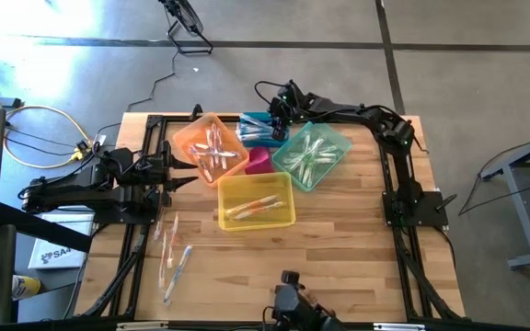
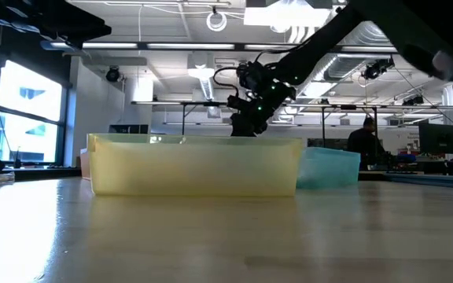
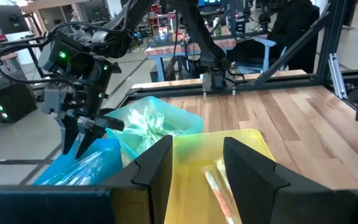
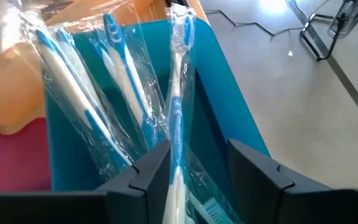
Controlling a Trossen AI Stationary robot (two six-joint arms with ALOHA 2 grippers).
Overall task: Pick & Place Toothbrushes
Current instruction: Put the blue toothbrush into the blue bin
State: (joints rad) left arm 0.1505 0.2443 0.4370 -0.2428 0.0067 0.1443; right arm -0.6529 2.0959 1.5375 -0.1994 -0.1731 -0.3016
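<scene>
Standing between the right gripper's (image 4: 194, 171) parted fingers — a blue toothbrush (image 4: 178, 134), not yet gripped, in the blue bin (image 4: 222, 124).

Thin wrapped toothbrushes lie sorted among coloured bins. Blue-accented ones (image 4: 120, 81) in clear crinkled wrappers lean upright and slanted in the blue bin (image 4: 229, 106) (one stands nearly vertical between the dark fingers). A heap of green-accented ones (image 1: 307, 154) fills the teal bin (image 1: 339, 140), a cluster of purple-accented ones (image 1: 214, 152) lies in the orange bin (image 1: 184, 140), and two (image 1: 254, 208) rest flat in the yellow bin (image 1: 283, 219). A few more (image 1: 174, 257) lie loose on the table (image 1: 339, 257), well apart from the bins.
</scene>
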